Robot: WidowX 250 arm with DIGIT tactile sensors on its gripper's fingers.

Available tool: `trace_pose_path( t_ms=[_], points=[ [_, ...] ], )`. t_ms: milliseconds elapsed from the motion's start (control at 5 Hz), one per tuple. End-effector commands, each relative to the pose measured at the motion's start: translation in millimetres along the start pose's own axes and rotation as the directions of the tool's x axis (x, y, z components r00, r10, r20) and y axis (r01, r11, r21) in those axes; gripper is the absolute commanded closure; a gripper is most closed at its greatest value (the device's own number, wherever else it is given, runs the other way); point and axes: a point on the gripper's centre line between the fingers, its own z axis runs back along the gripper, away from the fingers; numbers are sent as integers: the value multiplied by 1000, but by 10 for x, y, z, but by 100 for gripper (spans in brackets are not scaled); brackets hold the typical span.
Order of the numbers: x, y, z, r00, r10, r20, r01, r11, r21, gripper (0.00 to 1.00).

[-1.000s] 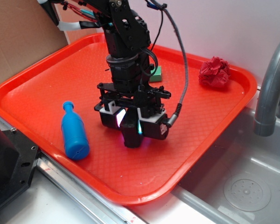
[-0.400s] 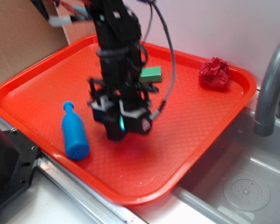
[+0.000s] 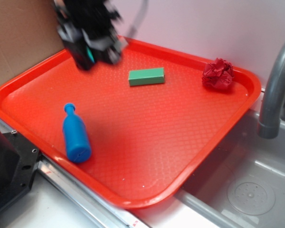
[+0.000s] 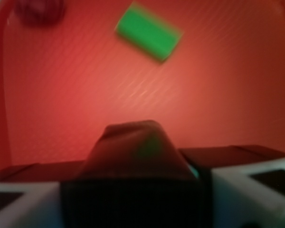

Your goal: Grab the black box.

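The black box [image 3: 84, 61] hangs in the air over the far left corner of the red tray [image 3: 180, 133], with my gripper [image 3: 89, 53] shut on it; both are blurred by motion. In the wrist view the black box [image 4: 133, 154] fills the gap between the white fingers [image 4: 249, 190], its dark glossy face reflecting red and green. My gripper [image 4: 133, 190] is well above the tray floor.
A flat green block [image 3: 146, 76] [image 4: 148, 32] lies mid-tray toward the back. A crumpled red cloth [image 3: 218, 74] [image 4: 38, 12] sits at the back right corner. A blue bottle [image 3: 76, 135] lies near the front left rim. A grey faucet [image 3: 275, 85] and sink [image 3: 249, 192] stand right.
My gripper has risen from the tray's middle and swung to the back left, carrying the black box. The green block, hidden behind the arm before, now shows fully.
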Motion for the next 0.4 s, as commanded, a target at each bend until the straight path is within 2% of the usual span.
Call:
trace_pose_path(
  t_ms=[0,200],
  points=[
    [82,371,485,995,53,79,-52,998,-18,100],
    [131,370,428,997,43,56,-42,999,-26,100]
  ],
)
